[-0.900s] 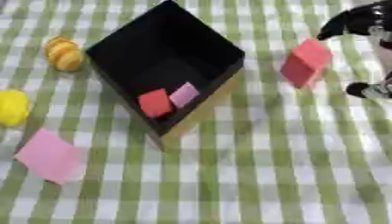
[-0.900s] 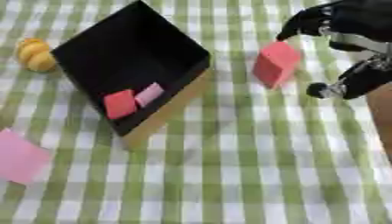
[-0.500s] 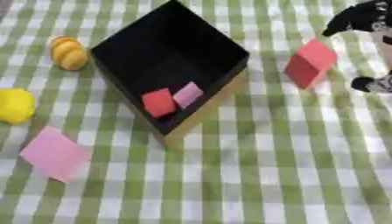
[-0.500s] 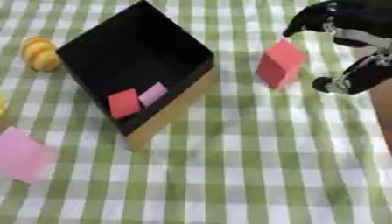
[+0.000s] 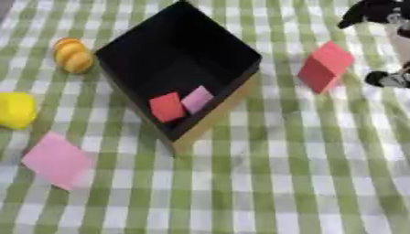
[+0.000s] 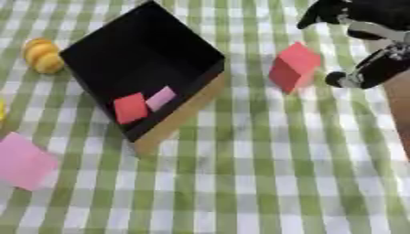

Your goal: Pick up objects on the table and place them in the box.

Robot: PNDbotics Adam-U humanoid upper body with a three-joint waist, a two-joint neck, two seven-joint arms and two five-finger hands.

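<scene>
With my right hand (image 6: 364, 43) spread open just right of the red block (image 6: 293, 66), itself right of the box (image 5: 178, 68), I judge it light and rigid, best pinched across flat faces.

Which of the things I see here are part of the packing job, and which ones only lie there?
Part of the job:
black box
red block beside the right hand
big pink block
yellow object
orange object
small red block and small pink block, already in the box

Only lying there:
checked cloth
</scene>
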